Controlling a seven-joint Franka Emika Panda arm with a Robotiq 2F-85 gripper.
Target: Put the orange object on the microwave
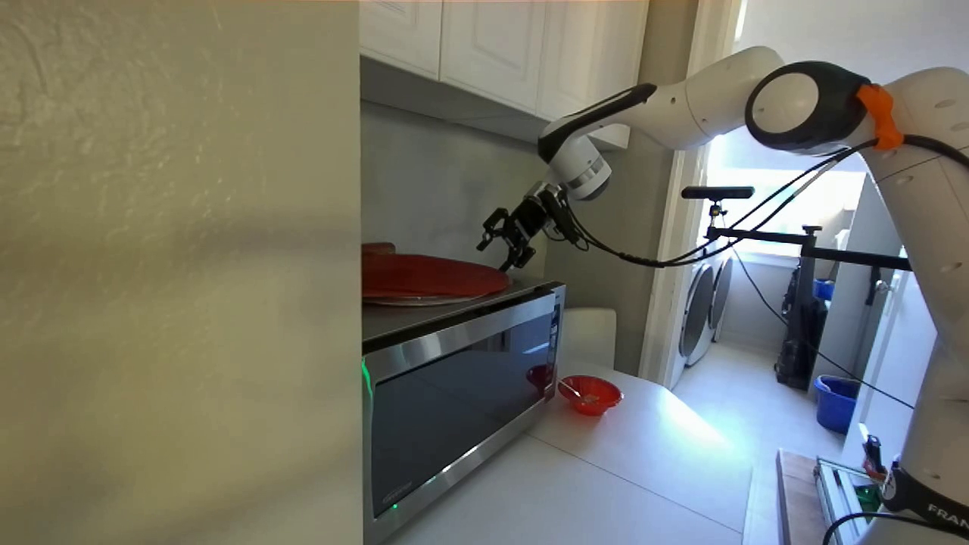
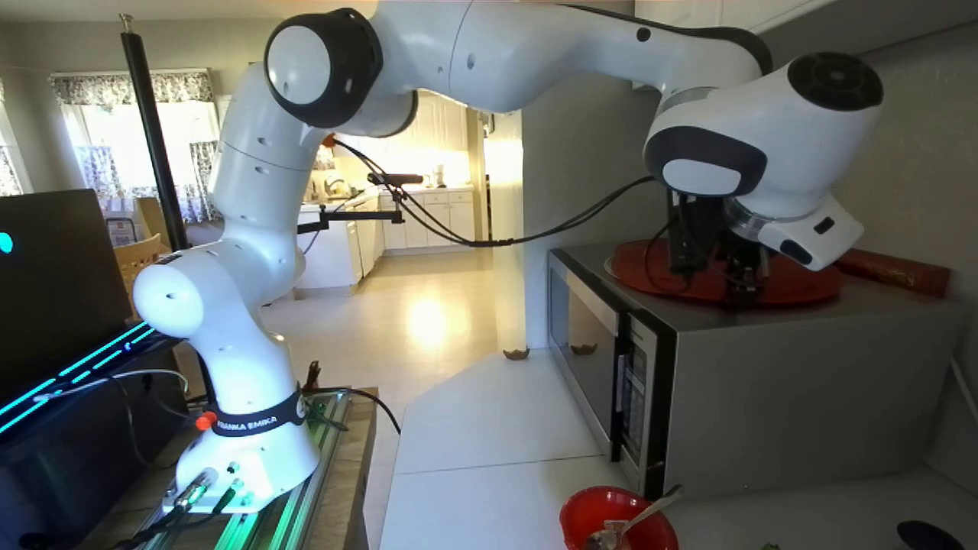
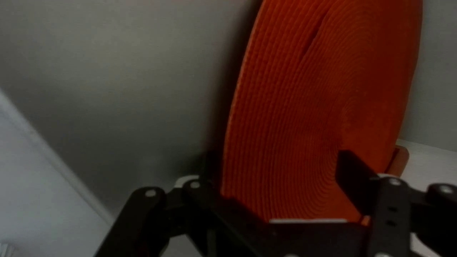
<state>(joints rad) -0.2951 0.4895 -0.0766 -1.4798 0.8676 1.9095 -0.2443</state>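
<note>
The orange object, a large flat red-orange disc (image 1: pixel 439 276), lies on top of the microwave (image 1: pixel 469 378). In an exterior view the disc (image 2: pixel 802 284) is partly hidden behind my wrist and gripper, on the microwave's grey top (image 2: pixel 802 389). My gripper (image 1: pixel 493 257) is open, tilted down at the disc's edge near the microwave's right end. In the wrist view the gripper's fingers (image 3: pixel 276 160) stand wide apart. One finger is over the ribbed disc (image 3: pixel 303 100), the other beside its edge over the grey top. I cannot tell whether a finger touches the disc.
A small red bowl with a spoon (image 2: pixel 611 519) stands on the white counter (image 2: pixel 489 496) beside the microwave; it also shows in an exterior view (image 1: pixel 590 395). A long reddish item (image 2: pixel 894 271) lies behind the disc. White cabinets (image 1: pixel 492 45) hang above the microwave.
</note>
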